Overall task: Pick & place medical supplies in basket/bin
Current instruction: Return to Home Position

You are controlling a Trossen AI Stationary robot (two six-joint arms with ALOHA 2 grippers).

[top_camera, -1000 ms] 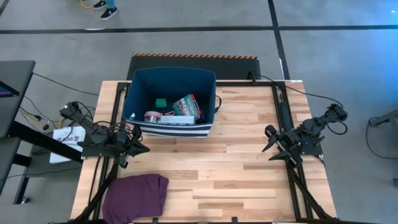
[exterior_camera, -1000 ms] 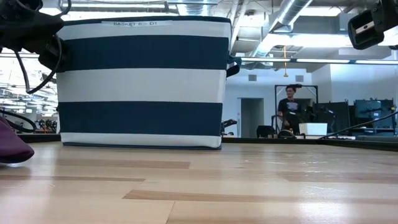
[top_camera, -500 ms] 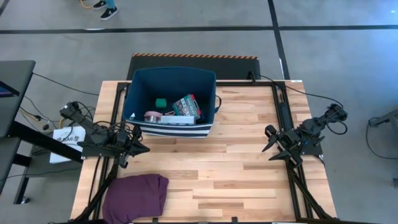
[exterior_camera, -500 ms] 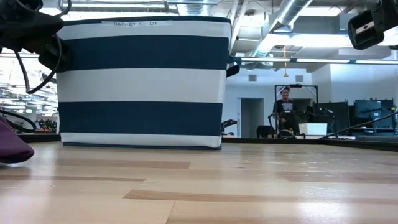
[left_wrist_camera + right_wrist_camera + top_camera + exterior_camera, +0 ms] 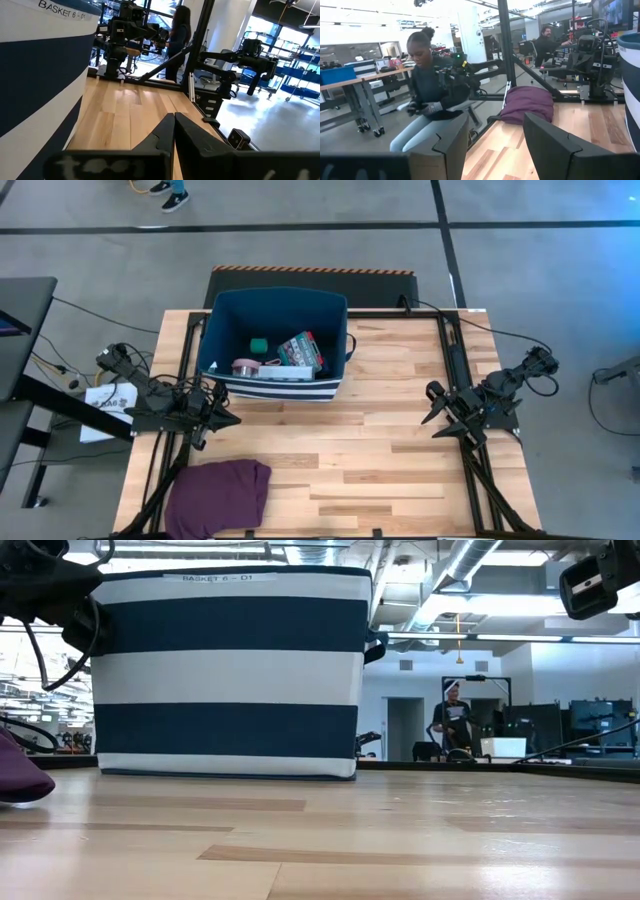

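While supplies (image 5: 298, 352) lie in the bin (image 5: 280, 290) — left fingers (image 5: 160, 137) pinched; right fingers (image 5: 547, 142) parted

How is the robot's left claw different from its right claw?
The left gripper has its fingers shut tight together, while the right gripper holds its fingers open with a gap between them. The left gripper sits close to the blue bin, near its front corner; the right gripper is far from it, on the table's right side. Both are empty and point inward.
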